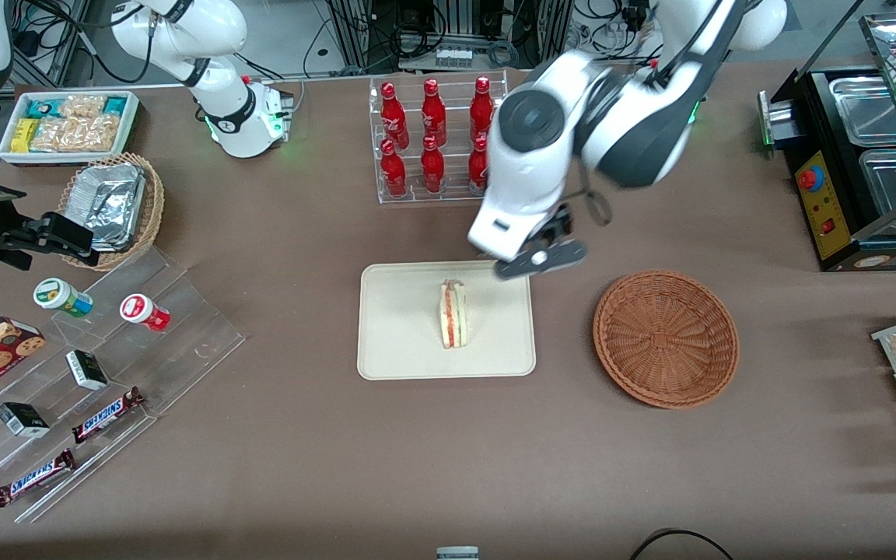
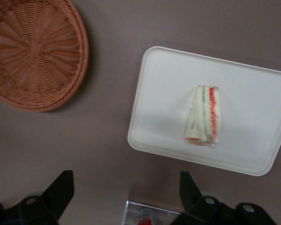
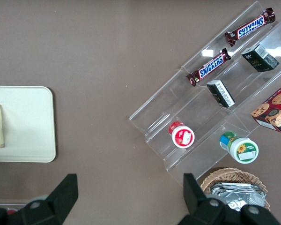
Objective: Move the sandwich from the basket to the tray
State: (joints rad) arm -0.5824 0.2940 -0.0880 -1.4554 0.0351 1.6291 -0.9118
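The sandwich (image 1: 453,313) (image 2: 204,116) lies on the cream-white tray (image 1: 401,342) (image 2: 164,93), near its middle, with its striped cut edge showing. The reddish-brown basket (image 1: 666,338) (image 2: 35,51) stands beside the tray toward the working arm's end and has nothing in it. My gripper (image 1: 537,260) (image 2: 125,180) hangs above the table at the tray's rim farthest from the front camera, between the tray and the bottle rack. It is open and holds nothing; its fingers are well apart over bare table.
An acrylic rack of red bottles (image 1: 434,140) stands just under and past the arm. A stepped acrylic shelf (image 1: 106,373) with snacks and a tan basket of foil trays (image 1: 110,206) lie toward the parked arm's end. A black appliance with metal pans (image 1: 860,155) sits at the working arm's end.
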